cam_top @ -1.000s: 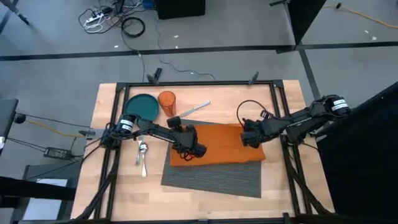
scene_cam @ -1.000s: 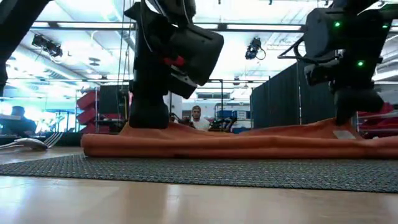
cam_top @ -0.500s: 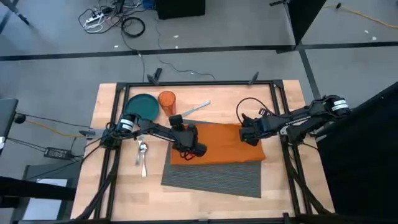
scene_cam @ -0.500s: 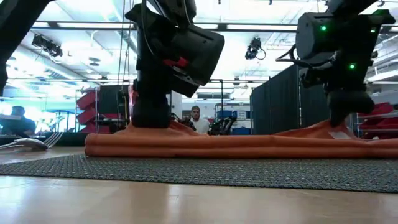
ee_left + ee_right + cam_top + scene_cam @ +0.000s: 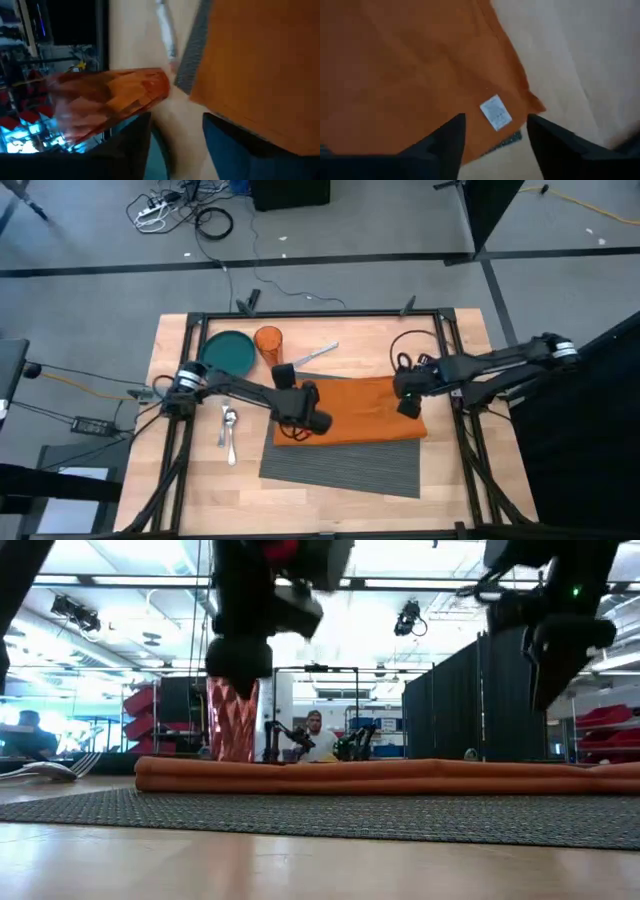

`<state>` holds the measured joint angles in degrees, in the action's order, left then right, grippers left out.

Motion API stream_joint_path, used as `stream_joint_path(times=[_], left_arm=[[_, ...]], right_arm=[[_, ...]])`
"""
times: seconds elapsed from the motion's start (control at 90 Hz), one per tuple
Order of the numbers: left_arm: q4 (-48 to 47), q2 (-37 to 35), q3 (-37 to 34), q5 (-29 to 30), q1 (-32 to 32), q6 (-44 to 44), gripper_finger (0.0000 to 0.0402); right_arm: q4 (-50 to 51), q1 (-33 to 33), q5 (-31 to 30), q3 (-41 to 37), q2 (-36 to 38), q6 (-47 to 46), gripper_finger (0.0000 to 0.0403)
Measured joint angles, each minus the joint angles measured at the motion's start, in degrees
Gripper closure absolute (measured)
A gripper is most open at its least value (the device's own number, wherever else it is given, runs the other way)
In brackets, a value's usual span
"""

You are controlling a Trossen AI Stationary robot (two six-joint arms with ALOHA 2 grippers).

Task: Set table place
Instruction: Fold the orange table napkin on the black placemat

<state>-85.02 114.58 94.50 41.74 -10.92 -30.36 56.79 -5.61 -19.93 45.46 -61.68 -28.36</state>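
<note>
Napkin (image 5: 350, 412) lies folded across the placemat (image 5: 340, 465) mid-surface, both pincers (image 5: 318, 423) (image 5: 409, 406) hover released above it, so I judge plate (image 5: 229, 350) placement comes next.

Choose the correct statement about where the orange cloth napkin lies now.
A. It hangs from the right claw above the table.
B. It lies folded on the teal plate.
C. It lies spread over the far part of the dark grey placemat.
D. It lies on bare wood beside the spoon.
C: the high view shows the orange cloth napkin flat over the far part of the dark grey placemat, with both claws lifted off it.
</note>
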Motion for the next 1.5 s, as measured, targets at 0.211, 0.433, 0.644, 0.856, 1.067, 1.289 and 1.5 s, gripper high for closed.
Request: stream_joint_path(times=[0.211, 0.433, 0.644, 0.856, 1.067, 1.289, 1.5], left_arm=[[26.1, -12.4, -13.9, -9.8, -4.3, 6.2, 0.0207], [68.1, -18.3, -37.7, -21.3, -6.7, 9.3, 0.0214], [77.8, -17.3, -47.7, -21.4, -5.8, 6.1, 0.0215], [77.0, -17.6, -50.6, -20.4, -5.7, 2.0, 0.0215], [76.3, -17.8, -51.4, -19.7, -5.7, -0.1, 0.0215], [73.7, -22.7, -47.4, -17.6, -5.7, 2.7, 0.0215], [77.5, -23.5, -45.1, -10.4, -1.6, 13.6, 0.0215]], right_arm=[[-25.8, -5.7, 6.1, -11.0, 7.0, 4.7, 0.0177], [-59.6, -9.5, 6.4, -27.9, 4.1, 7.1, 0.0193], [-62.6, -11.3, 6.9, -32.5, -0.5, 4.8, 0.0218], [-59.9, -14.6, 6.6, -32.6, -2.8, 1.0, 0.0239], [-54.4, -16.8, 6.0, -32.2, -3.2, -4.2, 0.0254], [-51.4, -17.2, 8.5, -26.3, 0.0, -1.1, 0.0259], [-55.7, -16.0, -4.5, -24.8, -0.8, 6.0, 0.0259]])
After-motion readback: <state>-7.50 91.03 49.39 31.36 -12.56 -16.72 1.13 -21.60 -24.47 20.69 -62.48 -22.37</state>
